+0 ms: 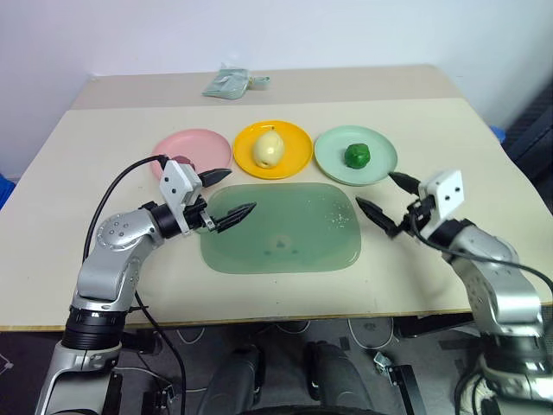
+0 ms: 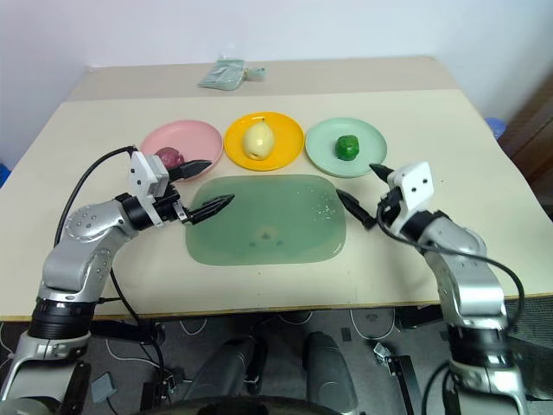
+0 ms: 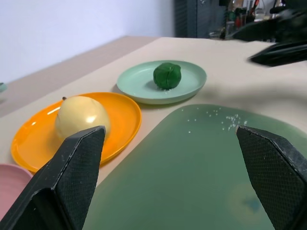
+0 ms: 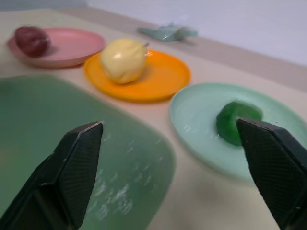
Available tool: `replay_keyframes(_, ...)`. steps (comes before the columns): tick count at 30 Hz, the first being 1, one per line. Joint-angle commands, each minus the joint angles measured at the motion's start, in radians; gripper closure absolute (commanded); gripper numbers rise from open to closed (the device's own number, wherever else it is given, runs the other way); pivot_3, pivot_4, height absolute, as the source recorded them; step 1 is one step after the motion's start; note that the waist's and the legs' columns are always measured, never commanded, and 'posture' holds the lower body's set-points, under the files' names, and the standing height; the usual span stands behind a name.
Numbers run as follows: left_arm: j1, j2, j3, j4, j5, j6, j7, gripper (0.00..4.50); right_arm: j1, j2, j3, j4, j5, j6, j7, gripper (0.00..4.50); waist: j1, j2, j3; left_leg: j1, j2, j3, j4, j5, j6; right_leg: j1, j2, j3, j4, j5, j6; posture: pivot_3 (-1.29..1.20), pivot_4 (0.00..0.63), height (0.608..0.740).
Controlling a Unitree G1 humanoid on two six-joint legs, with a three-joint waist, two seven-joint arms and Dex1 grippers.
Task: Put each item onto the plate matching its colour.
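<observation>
While both grippers, left (image 1: 226, 195) and right (image 1: 380, 199), gape wide and empty over the mat (image 1: 281, 226), 3 toys sit apart beyond on matching plates: lemon (image 1: 268, 148), green ball (image 1: 357, 156), red ball (image 2: 169, 157).

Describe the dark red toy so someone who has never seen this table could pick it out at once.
Along the far side of the large translucent green mat stands a row of three round plates. The dark red ball sits on the pink plate at the robot's left end of that row, just beyond the left gripper. Its neighbours are pale yellow and bumpy green; it alone is dark red-purple.
</observation>
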Motion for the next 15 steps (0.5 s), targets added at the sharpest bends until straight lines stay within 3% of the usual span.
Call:
replay_keyframes(1, 0.020, 0.011, 0.017, -0.036, -0.004, 0.006, 0.009, 0.00, 0.087, -0.032, -0.080, -0.169, 0.068, 0.068, -0.011, 0.01, 0.002, 0.000, 0.000, 0.000, 0.000, 0.000, 0.000, 0.000, 0.000, 0.000, 0.000, 0.000, 0.000, 0.000, 0.000, 0.00, 0.150, 0.740)
replay_keyframes(7, 0.064, 0.055, 0.023, -0.067, 0.002, 0.068, 0.028, 0.00, 0.249, -0.052, -0.138, -0.294, 0.096, 0.123, -0.016, 0.01, 0.020, 0.000, 0.000, 0.000, 0.000, 0.000, 0.001, 0.000, 0.000, 0.001, 0.000, 0.000, -0.001, 0.000, 0.000, 0.00, 0.150, 0.740)
replay_keyframes(15, 0.129, 0.057, 0.043, -0.071, -0.009, 0.026, 0.015, 0.00, 0.291, -0.062, -0.185, -0.343, 0.134, 0.162, -0.019, 0.01, 0.022, 0.000, 0.000, 0.000, 0.001, 0.000, 0.001, 0.000, 0.000, 0.002, 0.000, 0.000, -0.001, -0.001, -0.001, 0.00, 0.150, 0.740)
